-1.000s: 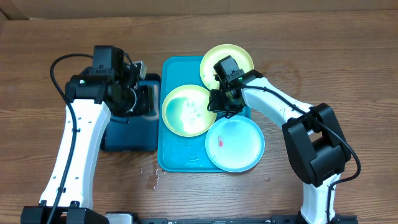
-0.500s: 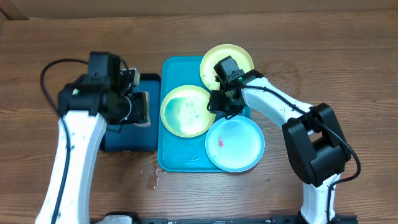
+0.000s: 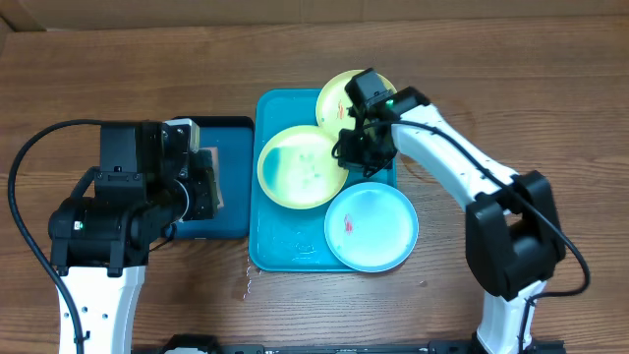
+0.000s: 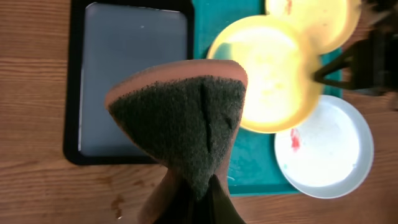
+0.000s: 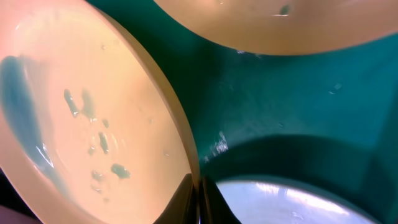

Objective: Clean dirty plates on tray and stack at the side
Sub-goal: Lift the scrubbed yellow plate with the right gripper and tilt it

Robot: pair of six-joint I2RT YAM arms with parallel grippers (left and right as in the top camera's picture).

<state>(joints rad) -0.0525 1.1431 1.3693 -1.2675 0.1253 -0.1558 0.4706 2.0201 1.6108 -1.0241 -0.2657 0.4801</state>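
Observation:
The turquoise tray [image 3: 278,251] holds three plates. My right gripper [image 3: 347,157] is shut on the right rim of the wet lime-green plate [image 3: 300,167], lifting it tilted over the tray; the rim sits between the fingers [image 5: 198,193]. A second lime-green plate [image 3: 339,93] lies at the tray's far right corner. The light-blue plate [image 3: 371,228] with a red smear lies at the near right, also in the left wrist view [image 4: 329,149]. My left gripper [image 4: 196,202] is shut on a brown sponge with a dark green scouring face [image 4: 183,118], raised above the dark tray.
A dark-blue, black-rimmed tray [image 3: 228,177] stands left of the turquoise tray, seen also in the left wrist view [image 4: 124,74]. Water drops lie on the wooden table [image 3: 241,285] near the tray's front left corner.
My left arm has risen and pulled back toward the near left with the sponge. My right gripper has lifted the green plate's rim slightly and shifted it right.

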